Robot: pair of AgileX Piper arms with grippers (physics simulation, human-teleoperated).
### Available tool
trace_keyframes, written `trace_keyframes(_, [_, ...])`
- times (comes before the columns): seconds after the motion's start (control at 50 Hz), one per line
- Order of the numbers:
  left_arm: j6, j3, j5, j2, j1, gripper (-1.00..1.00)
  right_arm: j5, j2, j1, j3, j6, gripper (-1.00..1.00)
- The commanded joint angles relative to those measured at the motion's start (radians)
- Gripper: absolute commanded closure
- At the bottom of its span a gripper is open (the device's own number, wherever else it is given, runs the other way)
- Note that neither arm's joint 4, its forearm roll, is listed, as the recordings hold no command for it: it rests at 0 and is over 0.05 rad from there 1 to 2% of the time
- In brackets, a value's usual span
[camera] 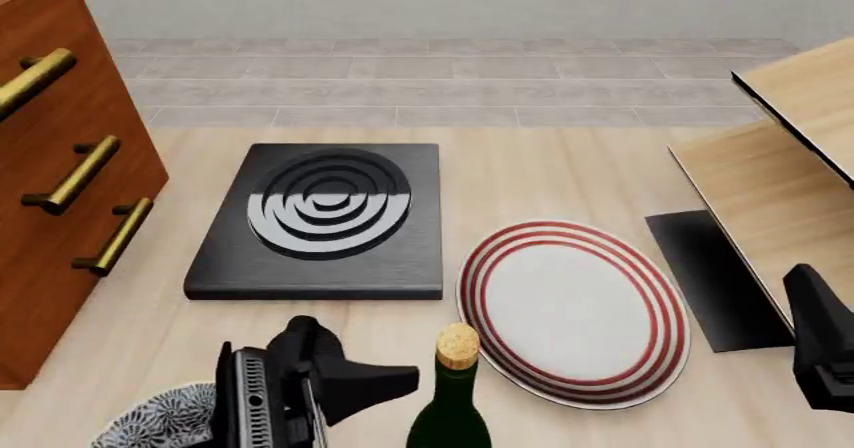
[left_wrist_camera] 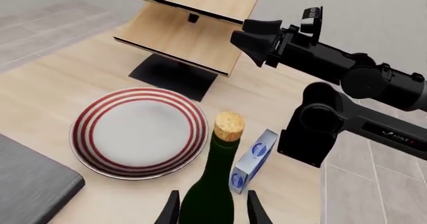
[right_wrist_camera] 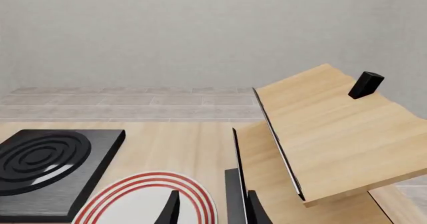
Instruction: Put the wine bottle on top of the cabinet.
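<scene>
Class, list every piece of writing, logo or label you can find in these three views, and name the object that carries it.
"AGILE X": white lettering on the right arm, partly cut off at the picture's edge in the left wrist view.
Small blue box beside the wine bottle: round blue logos, too small to read.
Nothing else carries readable text; the bottle's label is out of view.

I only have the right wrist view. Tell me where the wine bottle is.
Observer: In the front view, the wine bottle stands upright at the near edge, just left of the striped plate.
Operator: Report the left gripper.
Observer: In the left wrist view, the left gripper has one finger on each side of the bottle and looks open.
Operator: Locate the cabinet.
Observer: The cabinet is at the front view's left edge, left of the black burner plate.
</scene>
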Motion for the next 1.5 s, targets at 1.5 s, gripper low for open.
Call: trace_keyframes(1.5, [-0.017,-0.043,-0.125,0.205,0.001,-1.00,0.000,0.000,0.000,0.000,0.000,-1.00])
